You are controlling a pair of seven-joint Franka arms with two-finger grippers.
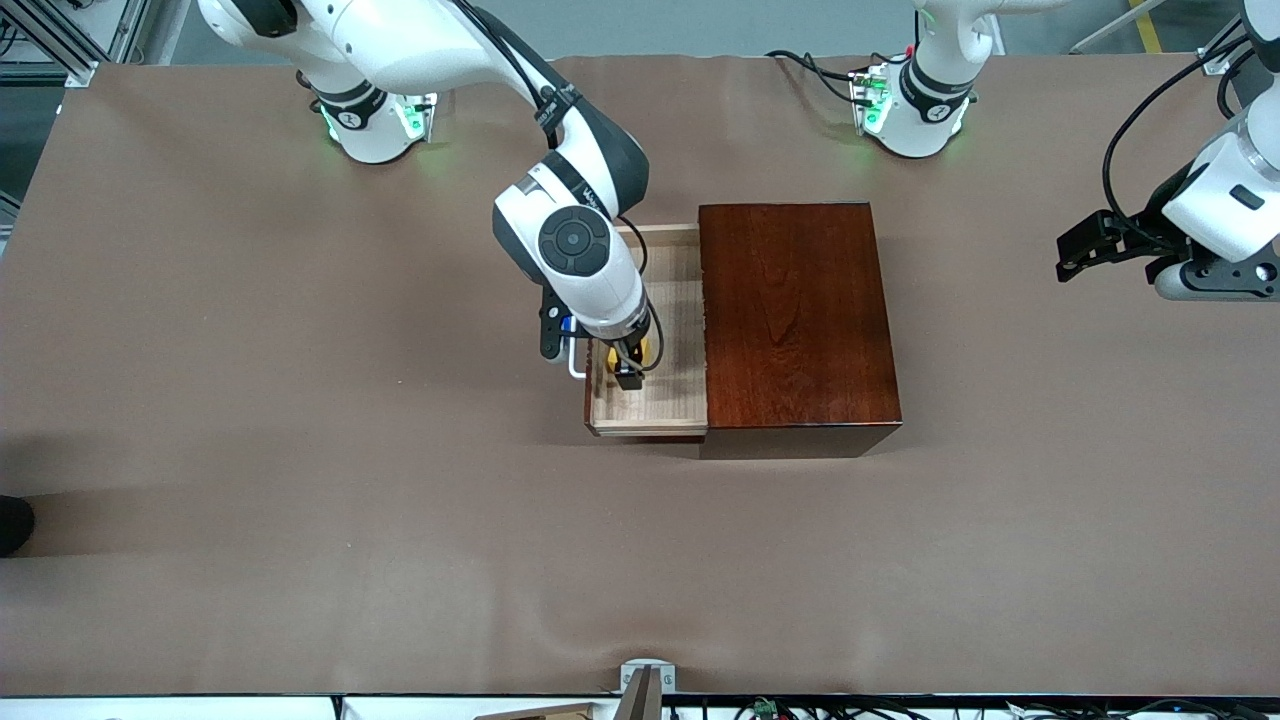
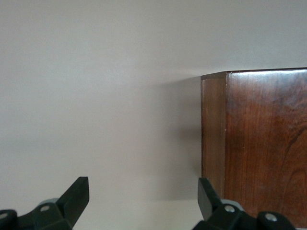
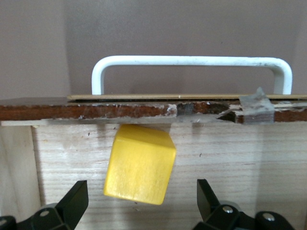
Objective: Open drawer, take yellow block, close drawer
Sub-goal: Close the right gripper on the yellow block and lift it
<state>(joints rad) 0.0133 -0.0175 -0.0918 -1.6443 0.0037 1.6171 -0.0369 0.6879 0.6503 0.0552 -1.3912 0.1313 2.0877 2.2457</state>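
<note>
The drawer [image 1: 680, 300] is pulled out of the dark mahogany box [image 1: 795, 320] toward the right arm's end of the table. Its pale wood floor [image 3: 240, 167] and white handle [image 3: 192, 61] show in the right wrist view. The yellow block [image 1: 643, 350] lies on the drawer floor against the drawer front. My right gripper [image 1: 625, 372] is open and above the drawer, with its fingers on either side of the block [image 3: 140, 163] and apart from it. My left gripper [image 1: 1075, 255] is open and empty, and waits above the table at the left arm's end.
The brown table cloth [image 1: 300, 450] lies bare around the box. The left wrist view shows a corner of the box [image 2: 264, 143] ahead of my left gripper [image 2: 144, 199]. A small metal bracket [image 1: 648, 680] sits at the table edge nearest the front camera.
</note>
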